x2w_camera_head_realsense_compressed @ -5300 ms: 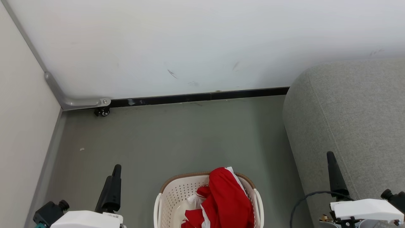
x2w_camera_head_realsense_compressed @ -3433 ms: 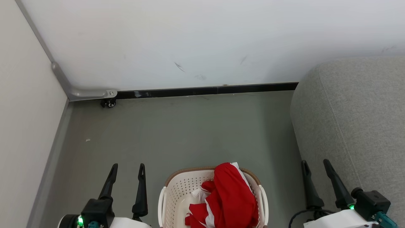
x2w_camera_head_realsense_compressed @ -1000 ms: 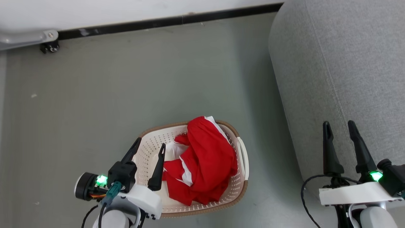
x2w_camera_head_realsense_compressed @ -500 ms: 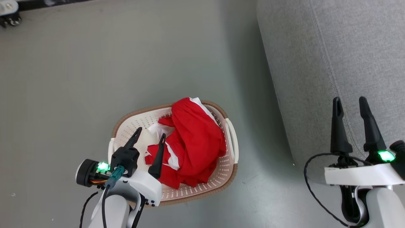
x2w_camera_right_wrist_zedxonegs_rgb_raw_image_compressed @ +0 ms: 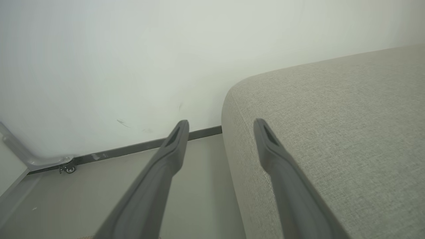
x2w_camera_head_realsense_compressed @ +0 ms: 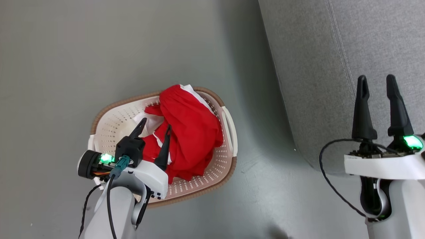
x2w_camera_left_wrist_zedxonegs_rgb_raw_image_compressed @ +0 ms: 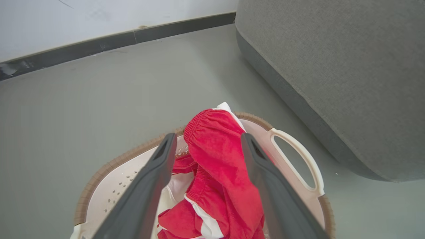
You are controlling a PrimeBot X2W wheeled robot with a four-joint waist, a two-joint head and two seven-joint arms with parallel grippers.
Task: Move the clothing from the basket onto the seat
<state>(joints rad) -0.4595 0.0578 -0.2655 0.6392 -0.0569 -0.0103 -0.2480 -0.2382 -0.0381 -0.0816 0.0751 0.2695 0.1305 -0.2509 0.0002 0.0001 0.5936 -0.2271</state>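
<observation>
Red clothing (x2w_camera_head_realsense_compressed: 191,132) with white trim lies heaped in the cream basket (x2w_camera_head_realsense_compressed: 109,124) on the grey floor. My left gripper (x2w_camera_head_realsense_compressed: 156,123) hangs open just above the heap's left side, fingers pointing into the basket. In the left wrist view the clothing (x2w_camera_left_wrist_zedxonegs_rgb_raw_image_compressed: 219,156) bulges between my two spread fingers (x2w_camera_left_wrist_zedxonegs_rgb_raw_image_compressed: 151,186), which hold nothing, and the basket's handle (x2w_camera_left_wrist_zedxonegs_rgb_raw_image_compressed: 298,159) shows on the right. The grey seat (x2w_camera_head_realsense_compressed: 332,49) fills the right. My right gripper (x2w_camera_head_realsense_compressed: 377,79) stands open and empty over the seat's near edge. In the right wrist view the seat (x2w_camera_right_wrist_zedxonegs_rgb_raw_image_compressed: 332,126) lies beyond the open right gripper (x2w_camera_right_wrist_zedxonegs_rgb_raw_image_compressed: 220,122).
The basket stands on the grey floor (x2w_camera_head_realsense_compressed: 83,49), a short gap left of the seat's side. A white wall with a dark baseboard (x2w_camera_left_wrist_zedxonegs_rgb_raw_image_compressed: 99,43) runs behind, and a small caster (x2w_camera_right_wrist_zedxonegs_rgb_raw_image_compressed: 69,168) sits by the corner.
The camera has tilted further down, so basket and seat have slid in the picture. My left gripper has come in over the clothing, still open. The right gripper stays open by the seat.
</observation>
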